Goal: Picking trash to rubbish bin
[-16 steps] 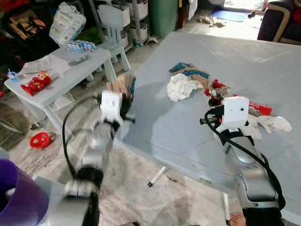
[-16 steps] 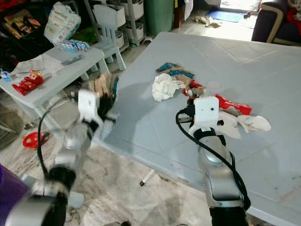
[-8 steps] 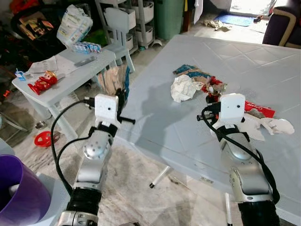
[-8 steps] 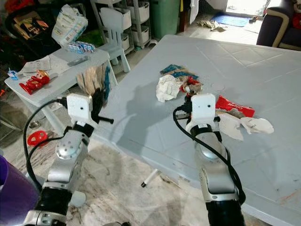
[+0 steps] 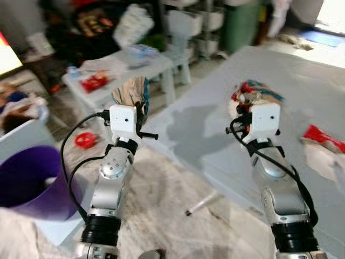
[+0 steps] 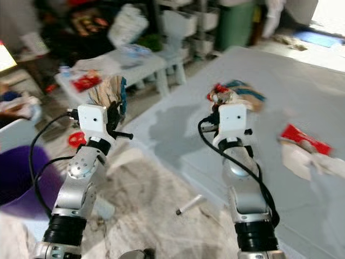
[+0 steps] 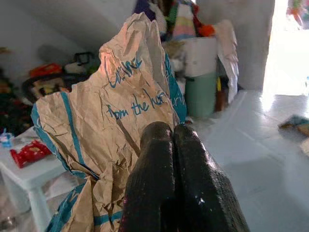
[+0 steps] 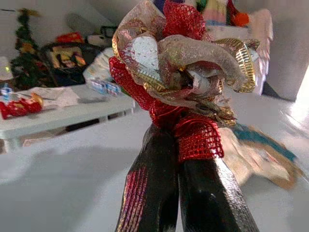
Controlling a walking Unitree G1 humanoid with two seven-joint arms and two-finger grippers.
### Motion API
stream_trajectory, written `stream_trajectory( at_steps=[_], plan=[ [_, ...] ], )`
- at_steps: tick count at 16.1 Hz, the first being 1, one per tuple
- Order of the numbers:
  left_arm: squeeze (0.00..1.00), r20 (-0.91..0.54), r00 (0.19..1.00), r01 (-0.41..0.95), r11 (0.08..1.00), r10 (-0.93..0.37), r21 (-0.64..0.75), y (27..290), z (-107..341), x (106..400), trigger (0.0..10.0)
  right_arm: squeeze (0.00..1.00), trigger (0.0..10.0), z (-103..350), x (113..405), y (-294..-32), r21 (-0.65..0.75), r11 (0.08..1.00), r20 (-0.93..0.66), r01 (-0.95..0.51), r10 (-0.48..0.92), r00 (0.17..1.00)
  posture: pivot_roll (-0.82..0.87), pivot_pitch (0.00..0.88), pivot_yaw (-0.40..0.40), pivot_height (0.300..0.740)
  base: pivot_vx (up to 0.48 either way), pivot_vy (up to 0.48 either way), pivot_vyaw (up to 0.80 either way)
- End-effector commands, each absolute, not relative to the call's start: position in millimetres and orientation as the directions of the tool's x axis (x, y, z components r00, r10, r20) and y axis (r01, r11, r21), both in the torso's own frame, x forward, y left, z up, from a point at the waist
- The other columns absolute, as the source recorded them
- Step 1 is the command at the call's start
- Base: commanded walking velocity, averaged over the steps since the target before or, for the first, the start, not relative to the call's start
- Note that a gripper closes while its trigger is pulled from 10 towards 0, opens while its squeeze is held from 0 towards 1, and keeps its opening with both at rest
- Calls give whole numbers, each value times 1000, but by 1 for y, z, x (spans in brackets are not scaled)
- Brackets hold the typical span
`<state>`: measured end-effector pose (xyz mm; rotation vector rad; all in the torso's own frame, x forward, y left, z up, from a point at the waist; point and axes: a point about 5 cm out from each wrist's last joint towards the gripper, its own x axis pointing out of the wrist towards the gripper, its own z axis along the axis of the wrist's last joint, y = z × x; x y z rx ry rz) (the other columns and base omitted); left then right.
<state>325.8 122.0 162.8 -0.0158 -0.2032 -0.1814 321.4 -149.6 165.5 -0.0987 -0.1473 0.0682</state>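
Trash is already lifted in both tools. In the eye views the purple rubbish bin (image 5: 29,178) stands low at the left, and a red wrapper (image 5: 322,136) waits on the grey tabletop (image 5: 302,86).

Left wrist view: the left tool (image 7: 175,140) pinches a crumpled brown paper bag (image 7: 106,121).

Right wrist view: the right tool (image 8: 176,145) pinches a red-and-gold ribbon bow (image 8: 178,72). Nothing is dropped in yet.

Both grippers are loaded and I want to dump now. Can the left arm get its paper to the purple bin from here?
Probably yes. The purple bin sits low on the robot's left, with open floor between it and the left gripper, shut on the brown paper. The arm must swing down and outward.
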Motion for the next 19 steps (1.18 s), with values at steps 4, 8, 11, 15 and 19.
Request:
stream_trajectory(
  at_steps=[4, 8, 11, 15, 19],
  plan=[
    [0, 203, 970, 145, 989, -136, -32, 131, 171, 326, 0, 0, 0, 170, 326, -143, -85, 994, 166, -73, 86, 982, -2, 10, 78, 740, 0, 0, 800],
    [0, 196, 972, 143, 989, -131, -49, 133, 175, 328, 0, 0, 0, 171, 330, -138, -73, 994, 174, -84, 95, 980, 5, 18, 75, 740, 0, 0, 800],
    [0, 175, 978, 129, 989, -116, -69, 136, 172, 328, 0, 0, 0, 171, 331, -139, -74, 994, 176, -86, 98, 979, 12, 13, 73, 740, 0, 0, 800],
    [0, 166, 979, 135, 988, -120, -80, 134, 172, 326, 0, 0, 0, 171, 332, -137, -77, 993, 177, -93, 105, 978, 7, 15, 77, 740, 0, 0, 800],
    [0, 157, 970, 208, 969, -186, -131, 124, 170, 324, 0, 0, 0, 172, 332, -134, -78, 992, 183, -100, 113, 977, -1, 27, 79, 740, 0, 0, 800]
  ],
)
